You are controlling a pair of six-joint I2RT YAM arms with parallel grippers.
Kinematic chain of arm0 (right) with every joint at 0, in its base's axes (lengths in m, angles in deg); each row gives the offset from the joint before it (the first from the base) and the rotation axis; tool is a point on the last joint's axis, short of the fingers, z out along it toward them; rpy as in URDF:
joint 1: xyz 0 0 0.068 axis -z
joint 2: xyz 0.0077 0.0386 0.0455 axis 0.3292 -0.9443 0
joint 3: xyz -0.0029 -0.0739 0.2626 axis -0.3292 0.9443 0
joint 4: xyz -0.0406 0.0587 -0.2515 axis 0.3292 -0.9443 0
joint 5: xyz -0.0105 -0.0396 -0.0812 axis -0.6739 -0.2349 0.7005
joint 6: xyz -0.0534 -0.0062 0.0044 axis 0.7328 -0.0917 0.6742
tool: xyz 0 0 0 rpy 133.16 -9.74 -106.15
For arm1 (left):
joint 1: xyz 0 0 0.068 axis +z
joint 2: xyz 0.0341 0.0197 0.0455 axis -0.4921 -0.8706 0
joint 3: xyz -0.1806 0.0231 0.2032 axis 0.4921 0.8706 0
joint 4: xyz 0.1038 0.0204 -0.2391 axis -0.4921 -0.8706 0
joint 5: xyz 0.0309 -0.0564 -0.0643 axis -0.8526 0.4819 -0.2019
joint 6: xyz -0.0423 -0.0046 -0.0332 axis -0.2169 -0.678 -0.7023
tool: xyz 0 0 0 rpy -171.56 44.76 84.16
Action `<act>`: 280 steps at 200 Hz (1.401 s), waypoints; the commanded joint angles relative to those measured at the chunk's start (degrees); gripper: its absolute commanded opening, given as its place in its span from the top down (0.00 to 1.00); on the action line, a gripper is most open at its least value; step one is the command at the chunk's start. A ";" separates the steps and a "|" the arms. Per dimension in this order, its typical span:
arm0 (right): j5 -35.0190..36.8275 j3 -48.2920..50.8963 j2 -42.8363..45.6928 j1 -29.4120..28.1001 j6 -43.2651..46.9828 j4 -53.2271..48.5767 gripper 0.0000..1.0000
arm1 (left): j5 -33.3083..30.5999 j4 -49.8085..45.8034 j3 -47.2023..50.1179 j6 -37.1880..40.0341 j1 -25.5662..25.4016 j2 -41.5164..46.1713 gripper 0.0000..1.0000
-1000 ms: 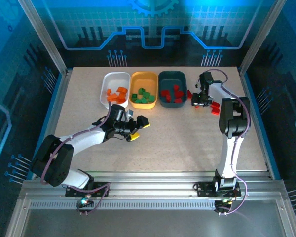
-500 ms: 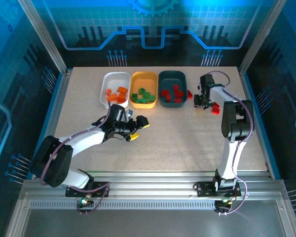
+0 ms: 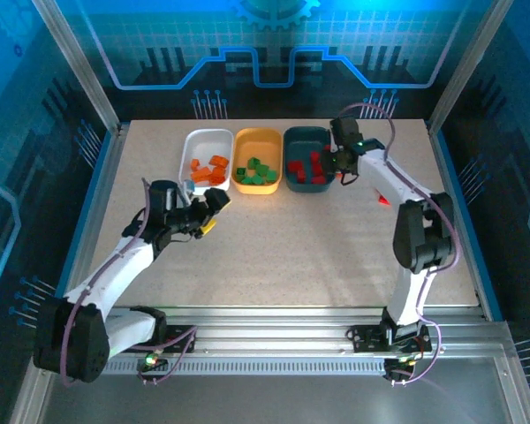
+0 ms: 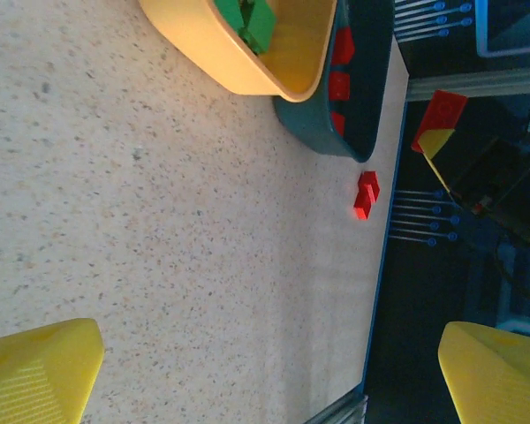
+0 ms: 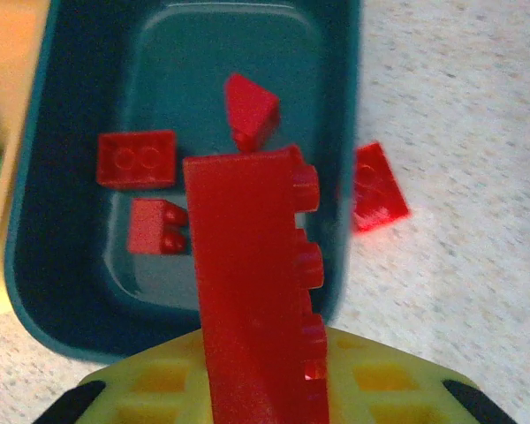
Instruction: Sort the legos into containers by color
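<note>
Right wrist: red brick (image 5: pixel 252 291) between fingers (image 5: pixel 150 389)

Worktop (image 3: pixel 291 256): pale beige, which we see flecked all over with fine dark specks.
White tray (image 3: pixel 208 136): plain white; orange bricks (image 3: pixel 210 170) in it.
Orange-yellow tray (image 3: pixel 258 134): plain warm yellow; green bricks (image 3: pixel 256 170) in it.
Dark teal tray (image 3: pixel 307 133): deep blue-green; red bricks (image 3: pixel 307 170) in it.
Long brick (image 5: pixel 252 291): we read it as solid red, like the loose brick (image 3: pixel 384 200).
Left pincer (image 3: pixel 215 212): yellow tips on black.
Right pincer (image 3: pixel 343 168): yellow pads, black body.
</note>
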 commanded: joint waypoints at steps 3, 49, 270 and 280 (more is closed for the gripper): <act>-2.62 -7.16 -6.17 -0.77 -1.08 -4.85 0.70 | 2.39 -2.10 3.28 -0.66 0.97 1.57 0.01; -4.07 -15.76 -8.58 -1.16 -2.51 -7.53 0.41 | 3.03 -2.83 4.40 0.49 0.97 5.28 0.01; -3.80 -26.57 -27.35 12.65 -4.44 -16.65 0.40 | 2.44 -2.29 3.20 -0.74 -1.46 1.33 0.01; -3.64 -26.27 -27.29 12.58 -4.05 -16.59 0.40 | 2.48 -2.05 2.92 -0.71 -1.65 0.62 0.01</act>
